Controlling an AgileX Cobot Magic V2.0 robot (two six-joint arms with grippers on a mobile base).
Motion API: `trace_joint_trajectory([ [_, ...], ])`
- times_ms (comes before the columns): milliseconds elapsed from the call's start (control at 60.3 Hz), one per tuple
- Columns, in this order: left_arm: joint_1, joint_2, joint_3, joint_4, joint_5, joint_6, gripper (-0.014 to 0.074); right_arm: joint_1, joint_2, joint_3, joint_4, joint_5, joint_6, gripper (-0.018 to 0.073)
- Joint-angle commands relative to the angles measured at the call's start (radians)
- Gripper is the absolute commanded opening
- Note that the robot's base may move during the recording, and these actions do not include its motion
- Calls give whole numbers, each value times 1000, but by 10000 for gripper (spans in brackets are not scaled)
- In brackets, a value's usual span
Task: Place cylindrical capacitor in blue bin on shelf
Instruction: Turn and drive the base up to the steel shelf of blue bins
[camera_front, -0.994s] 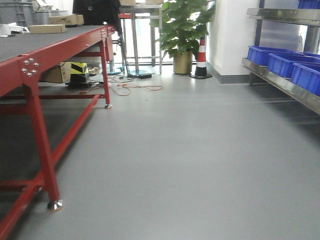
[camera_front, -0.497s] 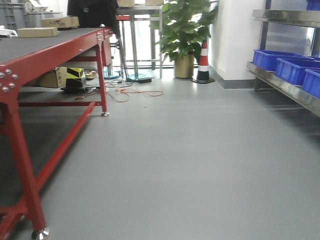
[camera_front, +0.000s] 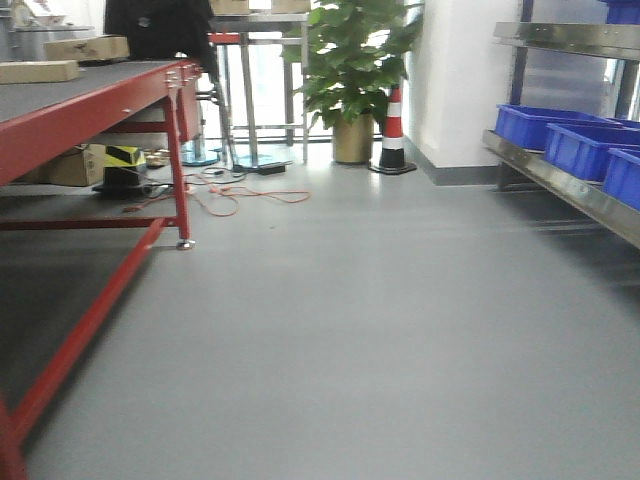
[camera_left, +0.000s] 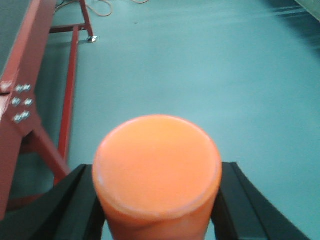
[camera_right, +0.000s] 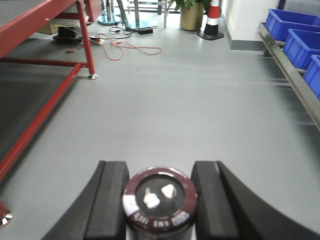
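My right gripper (camera_right: 160, 175) is shut on the cylindrical capacitor (camera_right: 160, 199), a black stubby cylinder with a dark red rim and two pale terminals on top. It hangs above the grey floor. My left gripper (camera_left: 157, 172) is shut on a wide orange cylinder (camera_left: 156, 165). The steel shelf (camera_front: 570, 190) runs along the right wall, and its front rail (camera_right: 290, 75) also shows in the right wrist view. Three blue bins stand in a row on it: far (camera_front: 535, 125), middle (camera_front: 585, 148) and near (camera_front: 625, 175). They look alike.
A red-framed table (camera_front: 90, 105) with cardboard boxes lines the left side. Orange cables (camera_front: 230, 195) lie on the floor beyond its leg. A potted plant (camera_front: 350, 70) and a striped traffic cone (camera_front: 392, 130) stand at the far wall. A person in black (camera_front: 160, 25) is behind the table.
The front view has advanced along the floor. The near red table leg has slid out of frame on the left. The shelf and bins stay at the right edge.
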Motion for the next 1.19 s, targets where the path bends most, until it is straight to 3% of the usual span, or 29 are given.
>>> trace_joint_trajectory([
  [0,-8,-3,-8,-5,-21,0,-111,3,-1,-6,-2,-22,-3,-63],
  [1177,-8,-3,-8,-5,-21,0,-111,3,-1,-6,-2,-22,-3,-63],
])
